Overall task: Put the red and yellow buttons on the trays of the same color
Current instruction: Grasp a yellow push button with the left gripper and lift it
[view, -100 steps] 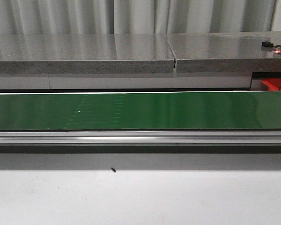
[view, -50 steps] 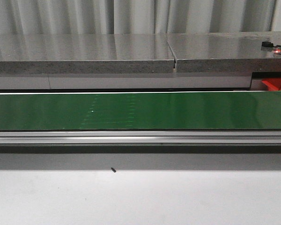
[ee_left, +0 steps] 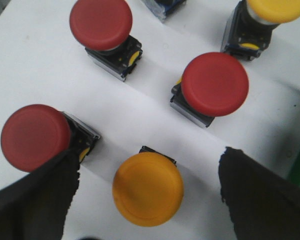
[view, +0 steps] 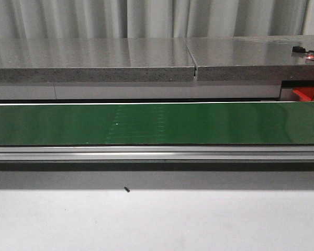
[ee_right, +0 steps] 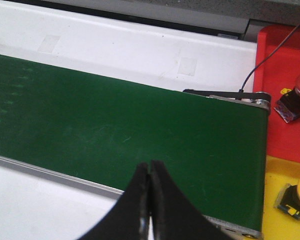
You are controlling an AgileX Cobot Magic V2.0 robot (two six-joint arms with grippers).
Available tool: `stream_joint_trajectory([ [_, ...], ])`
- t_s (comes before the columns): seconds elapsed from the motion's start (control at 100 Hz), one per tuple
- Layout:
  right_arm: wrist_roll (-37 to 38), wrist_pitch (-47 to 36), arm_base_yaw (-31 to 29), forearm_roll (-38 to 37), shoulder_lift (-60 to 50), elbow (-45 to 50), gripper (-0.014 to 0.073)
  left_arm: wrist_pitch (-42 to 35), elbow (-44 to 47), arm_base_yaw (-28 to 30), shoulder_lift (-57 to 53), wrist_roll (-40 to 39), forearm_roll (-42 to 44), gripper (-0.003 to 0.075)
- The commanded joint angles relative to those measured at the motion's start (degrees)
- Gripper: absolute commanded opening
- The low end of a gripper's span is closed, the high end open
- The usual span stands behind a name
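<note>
Left wrist view: open jaws straddle a yellow button [ee_left: 148, 188] among red buttons [ee_left: 215, 83].

no readable text, labels, brands, numbers or signs anywhere

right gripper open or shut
Shut: in the right wrist view the right gripper has its two dark fingers pressed together, empty, above the green belt.
</note>
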Motion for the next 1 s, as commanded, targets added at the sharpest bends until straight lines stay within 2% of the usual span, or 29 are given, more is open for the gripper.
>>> stream_joint_trajectory([
  [0.0,-0.35,-3.15,0.13,1.45,-0.59,-1.36,-0.0068,-2.93,-1.8,0.04,-1.63,0.0,-0.19,0.0545],
  [0.89,-0.35,-3.15,0.13,1.45,-0.59,-1.36,-0.0068,-4.35,-1.8,-0.07,3.65,0.0,-1.52,0.0545],
  [0.99,-0.35,-3.15,0.13,1.45,-0.59,-1.36,-0.0068,-4.35,-1.8,-0.07,3.65,0.0,-1.52,0.0522],
])
